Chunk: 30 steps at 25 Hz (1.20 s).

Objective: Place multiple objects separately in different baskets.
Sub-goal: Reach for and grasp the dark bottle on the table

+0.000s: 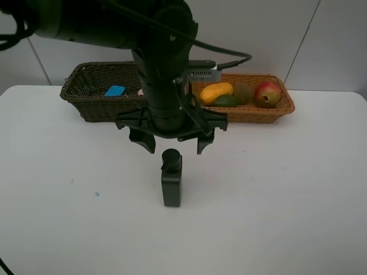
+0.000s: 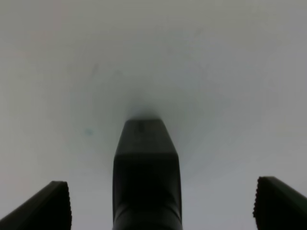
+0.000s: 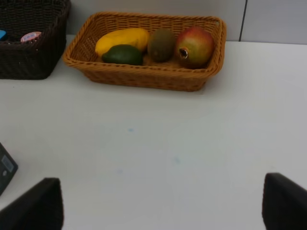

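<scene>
Dark green bottle [image 1: 171,177], upright on table [image 1: 275,195]: left gripper [image 1: 172,140] poised above, jaws spread to straddle it; right gripper [image 3: 158,206] spread, idle.

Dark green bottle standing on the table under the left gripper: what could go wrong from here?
1. The tall, narrow dark green bottle stands upright; the open left gripper could knock it over if one finger touches first.
2. In the left wrist view the bottle sits left of centre between the fingers, so closing may shove it sideways.
3. The arm hides part of the dark wicker basket, so the drop-off is harder to judge.
</scene>
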### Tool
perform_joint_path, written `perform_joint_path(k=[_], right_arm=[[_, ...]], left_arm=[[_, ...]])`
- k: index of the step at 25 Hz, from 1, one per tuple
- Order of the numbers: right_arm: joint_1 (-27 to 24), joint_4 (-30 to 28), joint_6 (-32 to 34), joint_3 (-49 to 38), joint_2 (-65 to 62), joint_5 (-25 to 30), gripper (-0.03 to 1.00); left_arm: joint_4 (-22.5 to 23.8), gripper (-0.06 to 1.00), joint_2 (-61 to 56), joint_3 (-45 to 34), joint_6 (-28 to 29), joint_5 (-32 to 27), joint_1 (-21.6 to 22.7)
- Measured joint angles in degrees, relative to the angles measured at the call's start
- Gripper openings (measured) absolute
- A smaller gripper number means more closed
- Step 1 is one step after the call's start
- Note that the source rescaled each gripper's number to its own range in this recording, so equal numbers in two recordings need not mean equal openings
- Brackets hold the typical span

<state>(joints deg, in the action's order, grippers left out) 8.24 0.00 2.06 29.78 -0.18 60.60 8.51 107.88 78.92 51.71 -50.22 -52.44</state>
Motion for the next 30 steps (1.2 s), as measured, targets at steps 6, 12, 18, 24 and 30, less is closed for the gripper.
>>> perform_joint_path(k=[6,12,18,24,30], right_arm=[[0.0,0.0,0.0,0.0,0.0,0.0,1.0],[0.0,0.0,0.0,0.0,0.0,0.0,1.0],[0.0,0.0,0.0,0.0,0.0,0.0,1.0],[0.0,0.0,0.0,0.0,0.0,0.0,1.0],[0.0,0.0,0.0,0.0,0.0,0.0,1.0]], left_arm=[[-0.07,1.0,3.54,-0.2,0.74,1.84,0.43],[0.07,1.0,5.95,-0.26,0.74,3.02,0.55],[-0.04,1.0,8.14,-0.26,0.74,3.42,0.55],[-0.18,1.0,8.35,-0.26,0.74,3.83,0.55],[-2.62,1.0,8.92,-0.26,-0.16,3.87,0.55]])
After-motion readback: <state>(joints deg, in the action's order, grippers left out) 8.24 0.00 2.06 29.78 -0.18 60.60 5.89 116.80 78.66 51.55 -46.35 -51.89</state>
